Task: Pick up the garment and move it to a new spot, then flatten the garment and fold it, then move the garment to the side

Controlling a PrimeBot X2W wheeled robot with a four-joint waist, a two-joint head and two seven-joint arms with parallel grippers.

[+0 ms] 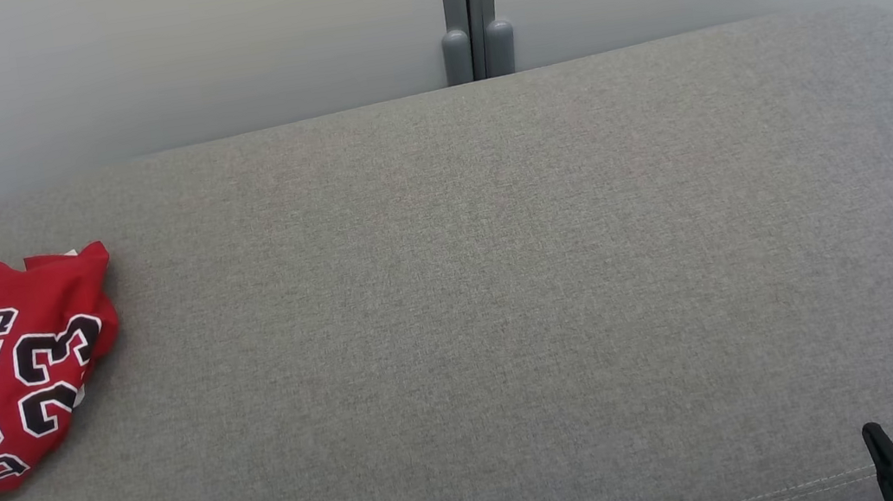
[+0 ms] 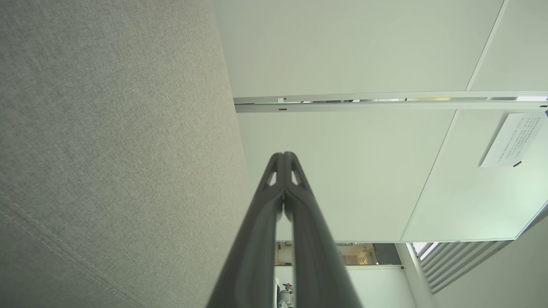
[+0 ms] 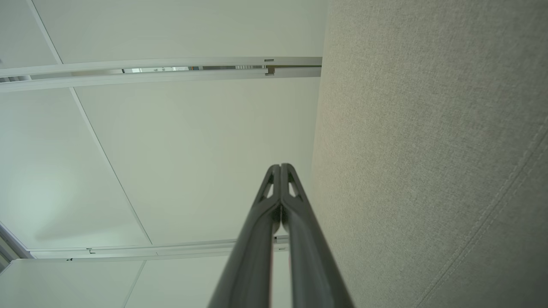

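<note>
Left gripper (image 2: 283,155): the two dark fingers (image 2: 257,239) are pressed together from tip down, with nothing caught between them. In the head view its tip pokes up at the near left edge, over the cushion.
Right gripper (image 3: 280,167): its fingers are also pressed together tip to tip and hold nothing. In the head view its tip rises at the near right, beside the stitched seam (image 1: 795,490).
Spacing: the two grippers are well apart, one at each near corner, and neither touches the garment.
Garment (image 1: 1,374): a red jersey with white-edged dark lettering and the number 23. It lies bunched into a loose heap at the far left of the cushion, beyond the left gripper, and the left frame edge cuts part of it off. White trim shows at its far edge.
Cushion (image 1: 503,277): wide grey woven upholstery with rounded far corners. The garment lies on it.
Wall (image 1: 167,63): pale panels stand behind the cushion's far edge.
Post (image 1: 472,11): a grey upright between two panels at far centre, with two rounded feet at its base.
Paper sheet (image 2: 511,139): a printed white sheet stuck to a panel, seen from the left wrist. The print is too small to read.
</note>
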